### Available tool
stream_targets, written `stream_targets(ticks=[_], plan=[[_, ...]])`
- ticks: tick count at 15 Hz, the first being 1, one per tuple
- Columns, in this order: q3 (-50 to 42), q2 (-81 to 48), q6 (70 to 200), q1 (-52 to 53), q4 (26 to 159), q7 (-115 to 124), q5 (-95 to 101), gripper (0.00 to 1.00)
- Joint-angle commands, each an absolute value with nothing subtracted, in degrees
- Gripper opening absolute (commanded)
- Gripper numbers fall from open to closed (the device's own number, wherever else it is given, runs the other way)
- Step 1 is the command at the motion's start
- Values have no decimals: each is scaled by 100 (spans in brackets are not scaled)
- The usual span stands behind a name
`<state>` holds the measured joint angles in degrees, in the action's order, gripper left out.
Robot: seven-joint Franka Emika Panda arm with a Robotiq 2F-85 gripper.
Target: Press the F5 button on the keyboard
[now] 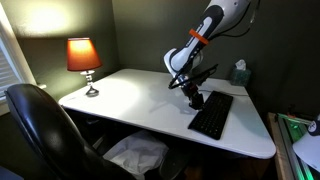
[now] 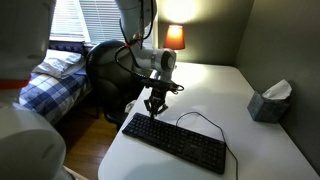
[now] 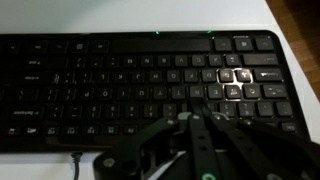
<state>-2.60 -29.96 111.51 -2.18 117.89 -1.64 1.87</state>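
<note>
Some lettering can be read; in the wrist view the keyboard (image 3: pixel 140 85) carries pale key legends, upside down but mostly readable; brighter marks toward three o'clock are readable too.

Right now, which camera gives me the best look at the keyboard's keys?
The wrist view: the keyboard fills the frame and single keys show, though their legends are upside down and the gripper hides some keys. In both exterior views the keyboard is smaller, with single keys harder to tell apart.
</note>
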Motion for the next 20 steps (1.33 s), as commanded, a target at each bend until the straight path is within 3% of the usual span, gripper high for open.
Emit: stream_targets(ticks=[1, 20], plan=[[-227, -3130, 10901, -222, 11616, -198, 242, 0], [-241, -3375, 10734, -254, 11367, -206, 230, 0]])
